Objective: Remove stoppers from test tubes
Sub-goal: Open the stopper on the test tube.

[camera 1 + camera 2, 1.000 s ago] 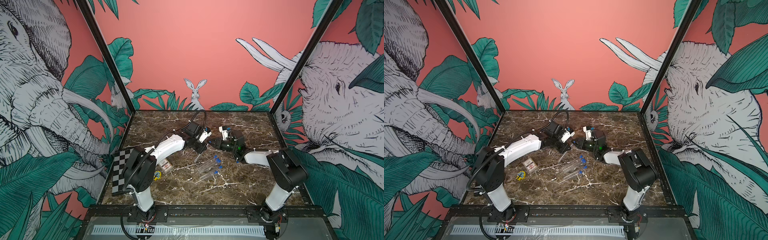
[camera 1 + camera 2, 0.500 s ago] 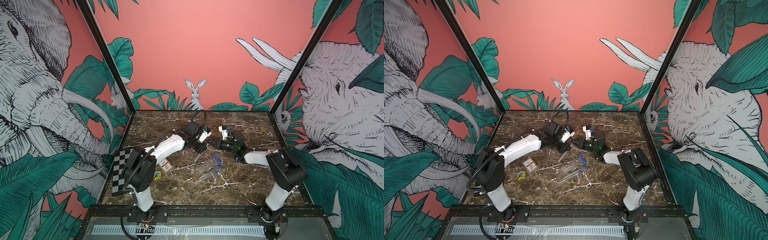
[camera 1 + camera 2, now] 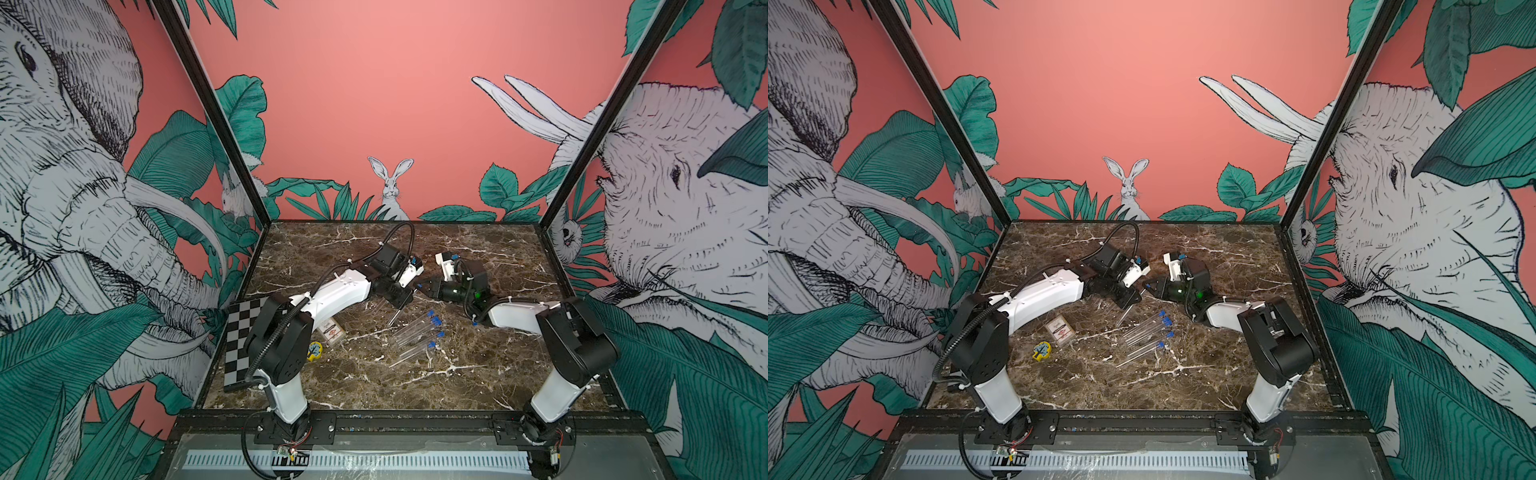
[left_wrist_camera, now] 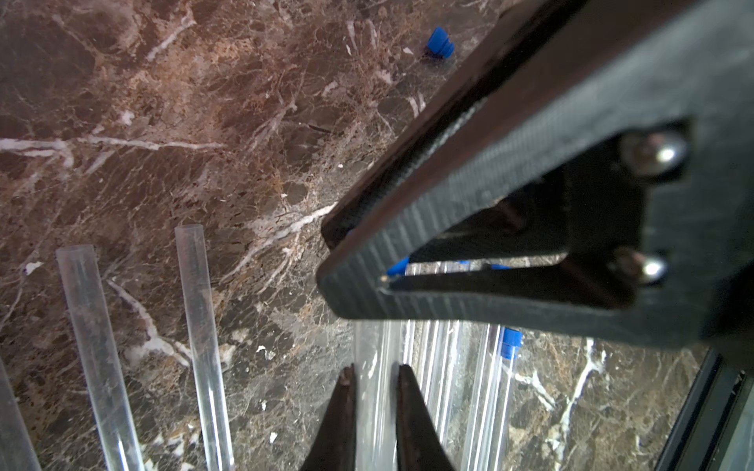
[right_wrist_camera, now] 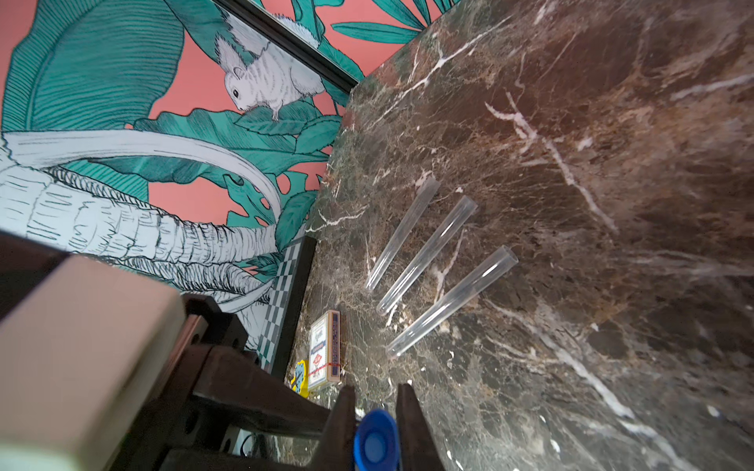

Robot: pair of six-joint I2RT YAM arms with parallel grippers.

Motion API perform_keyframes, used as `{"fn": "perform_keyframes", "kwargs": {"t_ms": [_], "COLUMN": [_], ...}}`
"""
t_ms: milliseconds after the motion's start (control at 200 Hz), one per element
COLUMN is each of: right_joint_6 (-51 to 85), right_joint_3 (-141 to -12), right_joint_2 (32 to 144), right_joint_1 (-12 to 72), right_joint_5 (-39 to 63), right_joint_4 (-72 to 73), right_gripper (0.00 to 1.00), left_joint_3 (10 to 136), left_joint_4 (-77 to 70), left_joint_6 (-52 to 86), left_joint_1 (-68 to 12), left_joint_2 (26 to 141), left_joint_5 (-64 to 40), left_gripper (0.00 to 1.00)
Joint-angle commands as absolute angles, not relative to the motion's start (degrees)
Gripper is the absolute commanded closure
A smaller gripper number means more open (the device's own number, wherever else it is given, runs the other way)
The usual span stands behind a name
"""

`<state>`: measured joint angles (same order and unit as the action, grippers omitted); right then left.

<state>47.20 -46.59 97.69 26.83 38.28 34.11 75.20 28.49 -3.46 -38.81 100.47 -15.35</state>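
Flat clear card case [image 5: 324, 350], red-and-blue label too small to read, brown white-veined marble worktop [image 3: 478, 257], coral jungle-mural walls [image 3: 374, 83], left fingers [image 4: 342, 412] closed on a thin clear test tube [image 3: 394, 318] mid-frame in a top view, right fingers [image 5: 410, 420] pinched on a small bright blue plastic stopper [image 5: 375, 444]

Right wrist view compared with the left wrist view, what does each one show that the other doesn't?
Only the right wrist view: the hollow face of a blue stopper pinched in the right end effector, plus the card case and checkerboard. Only the left wrist view: a clear tube gripped by the left end effector, a loose stopper lying apart, and a stoppered tube. Both: uncapped tubes lying on the marble tabletop.
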Motion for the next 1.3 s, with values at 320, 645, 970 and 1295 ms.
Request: {"fn": "perform_keyframes", "kwargs": {"t_ms": [320,645,970,1295], "right_joint_6": [46.1,37.5,34.95,45.01], "right_joint_3": [-46.41,-47.72,-48.49,-44.5], "right_joint_2": [92.74,87.17,86.75,88.08], "right_joint_1": [25.31,25.18,25.22,23.44], "right_joint_5": [33.95,27.93,25.47,29.32], "right_joint_4": [36.98,24.82,20.94,36.91], "right_gripper": [0.96,0.95,0.94,0.93], "left_joint_3": [77.1,77.41,77.55,77.35], "left_joint_4": [34.34,35.32,36.55,36.65], "left_joint_6": [-4.76,-5.19,-5.71,-6.14], "left_joint_1": [-38.07,-37.88,-37.81,-37.81], "left_joint_2": [100.06,100.1,99.73,99.76], "left_joint_5": [-10.89,-10.32,-9.43,-9.12], "left_gripper": [1.0,1.0,1.0,1.0]}}
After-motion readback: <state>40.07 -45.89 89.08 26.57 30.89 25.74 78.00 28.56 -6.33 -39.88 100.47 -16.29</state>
